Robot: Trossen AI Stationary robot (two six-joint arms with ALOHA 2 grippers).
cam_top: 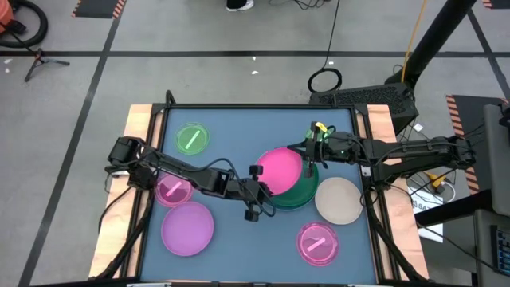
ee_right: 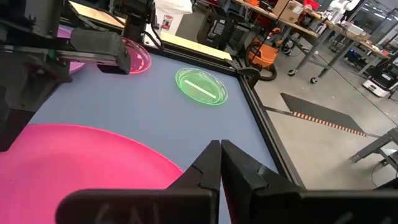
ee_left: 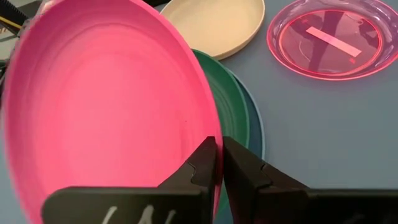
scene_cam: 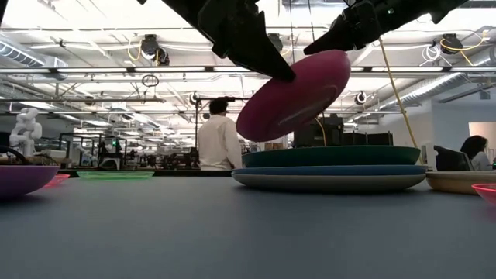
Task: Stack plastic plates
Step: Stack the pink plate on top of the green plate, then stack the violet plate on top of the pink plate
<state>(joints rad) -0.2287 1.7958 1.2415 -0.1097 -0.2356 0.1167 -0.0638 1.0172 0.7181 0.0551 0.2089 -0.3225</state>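
The hot pink plate [cam_top: 280, 167] hangs tilted above a stack whose top is the dark green plate [cam_top: 301, 194]. In the low view the stack shows dark green [scene_cam: 333, 155] on blue [scene_cam: 333, 169] on grey-white [scene_cam: 333, 183]. My left gripper [cam_top: 261, 178] is shut on the pink plate's left, nearer rim. My right gripper [cam_top: 307, 158] is shut on its far right rim. Flat on the table lie a beige plate [cam_top: 339, 199], a purple plate [cam_top: 187, 228], a translucent pink plate [cam_top: 319, 242], a small translucent green plate [cam_top: 191, 138] and a small pink one [cam_top: 172, 190], partly under my left arm. My left gripper pinches the hot pink plate's rim [ee_left: 210, 127] between its two fingers, coming from the table's left. The plate is lifted clear of the stack, and this held side [scene_cam: 260, 124] is the lower one. My right gripper pinches the opposite rim [ee_right: 177, 167] of the same plate between its two fingers, coming from the table's right. This side [scene_cam: 337, 62] is the higher one, so the plate slopes down toward my left gripper.
A raised wooden and black frame [cam_top: 145, 119] borders the blue table top. The beige plate lies just right of the stack. Bare mat [cam_top: 247, 135] shows between the green plate and the arms. People [scene_cam: 219, 139] stand in the room behind.
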